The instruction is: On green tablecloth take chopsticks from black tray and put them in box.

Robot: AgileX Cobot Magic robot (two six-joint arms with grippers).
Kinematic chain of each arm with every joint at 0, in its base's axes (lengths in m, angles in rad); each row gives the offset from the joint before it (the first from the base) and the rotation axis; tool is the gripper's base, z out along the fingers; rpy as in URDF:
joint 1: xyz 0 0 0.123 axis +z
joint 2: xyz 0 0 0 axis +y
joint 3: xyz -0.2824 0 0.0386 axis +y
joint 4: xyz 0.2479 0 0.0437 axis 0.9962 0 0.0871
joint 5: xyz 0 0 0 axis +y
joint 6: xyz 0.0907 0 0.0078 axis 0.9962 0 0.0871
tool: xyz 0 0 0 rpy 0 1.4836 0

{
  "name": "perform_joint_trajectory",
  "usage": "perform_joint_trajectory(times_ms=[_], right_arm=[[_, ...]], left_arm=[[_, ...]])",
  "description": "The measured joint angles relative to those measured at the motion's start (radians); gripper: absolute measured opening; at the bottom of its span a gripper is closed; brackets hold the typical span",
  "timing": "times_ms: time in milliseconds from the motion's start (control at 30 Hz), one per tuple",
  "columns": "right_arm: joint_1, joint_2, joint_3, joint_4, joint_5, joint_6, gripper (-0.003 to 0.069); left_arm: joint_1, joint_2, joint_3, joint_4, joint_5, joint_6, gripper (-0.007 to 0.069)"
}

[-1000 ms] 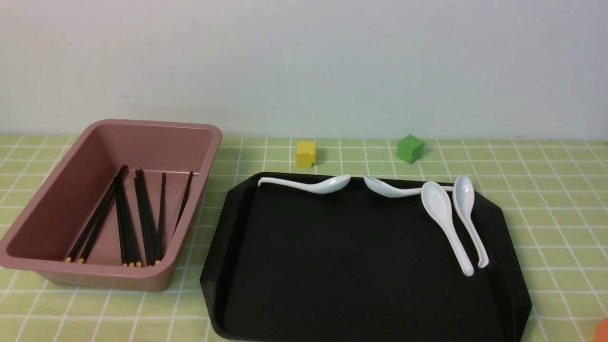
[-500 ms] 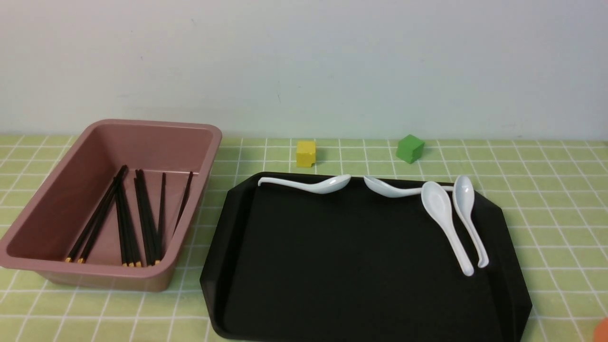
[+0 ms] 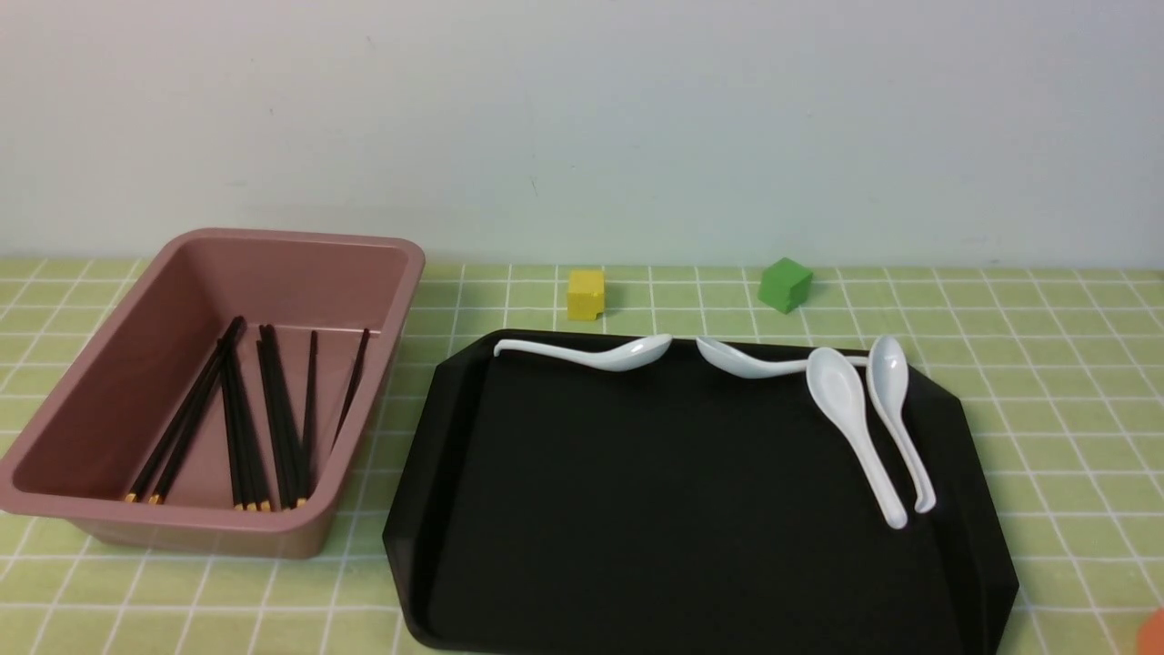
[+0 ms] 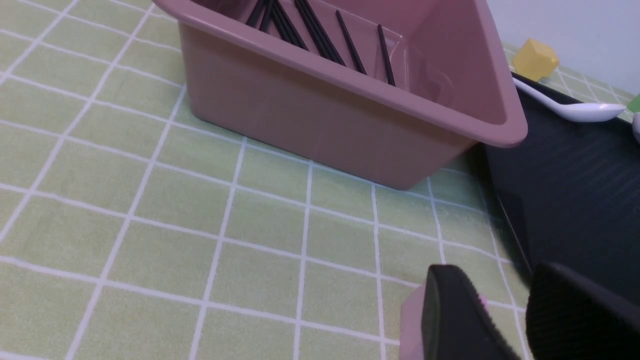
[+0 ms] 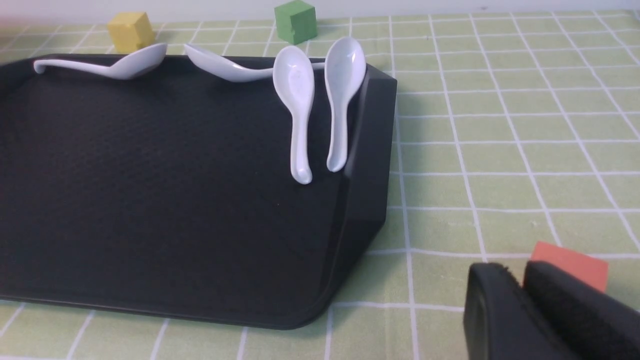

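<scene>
Several black chopsticks (image 3: 282, 418) with gold ends lie inside the pink box (image 3: 300, 282) at the left of the green tablecloth (image 3: 1046, 364). They also show in the left wrist view (image 4: 320, 35). The black tray (image 3: 682, 509) in the middle holds only white spoons; no chopstick shows on it. Neither gripper shows in the front view. My left gripper (image 4: 500, 280) is a little open and empty, low over the cloth between the box (image 4: 325, 125) and the tray (image 4: 575, 190). My right gripper (image 5: 520, 280) is shut and empty, over the cloth beside the tray's (image 5: 150, 190) right side.
Several white spoons (image 3: 855, 428) lie along the tray's far and right edges. A yellow cube (image 3: 586, 294) and a green cube (image 3: 785, 284) stand behind the tray. An orange block (image 5: 570, 265) lies by my right gripper, a pale pink block (image 4: 412, 320) by my left.
</scene>
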Motion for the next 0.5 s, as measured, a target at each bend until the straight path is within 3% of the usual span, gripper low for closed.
perform_joint_trajectory(times_ms=[500], right_arm=[[0.000, 0.000, 0.000, 0.001, 0.000, 0.000, 0.0123]], left_arm=[[0.000, 0.000, 0.000, 0.000, 0.000, 0.000, 0.0237]])
